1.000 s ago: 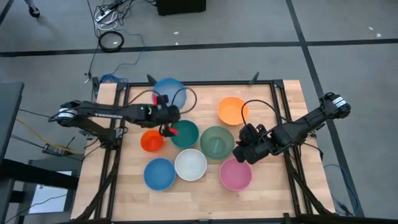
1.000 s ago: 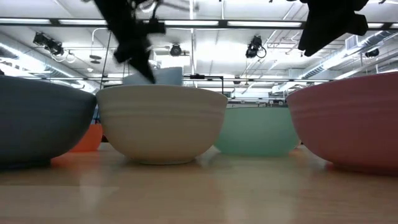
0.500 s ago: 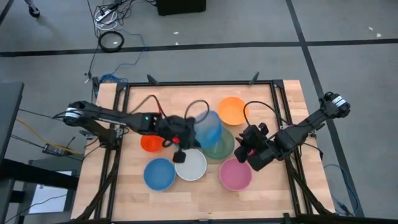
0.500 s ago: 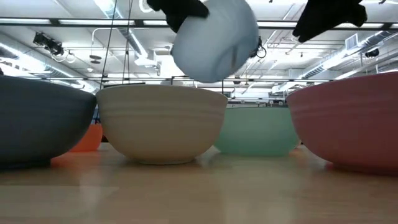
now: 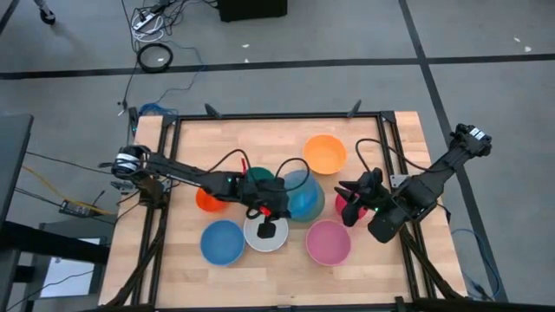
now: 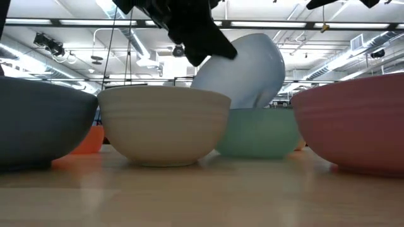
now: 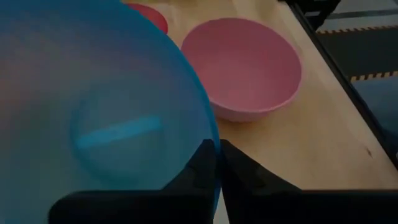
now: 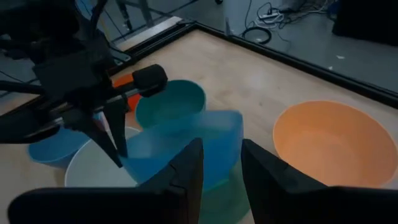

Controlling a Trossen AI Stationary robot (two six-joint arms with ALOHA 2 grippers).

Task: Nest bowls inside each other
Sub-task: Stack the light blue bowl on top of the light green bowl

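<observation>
My left gripper is shut on the light blue bowl, which tilts over the grey-green bowl. In the low view the light blue bowl dips behind the grey-green bowl's rim. My right gripper hovers open just right of them, nothing between its fingers. A small magenta bowl stands below it. On the table rest the orange, teal, small red-orange, blue, white and pink bowls. My left gripper holds the light blue bowl by its rim, on the side toward the table's left, one finger inside the bowl and one outside. The fingers slant down from the table's left. The bowl is tilted, its lower part sunk into the grey-green bowl.
Black frame rails run along the table's far and side edges. Bare wood lies along the far side and at the near right corner. The bowls crowd the table's middle.
My left gripper has carried the light blue bowl from the far left, up over the teal bowl, toward the table's right and near edge, tipping forward, and down onto the grey-green bowl. The bowl now stands tilted there. My right gripper has risen, turned and drawn back toward the right.
</observation>
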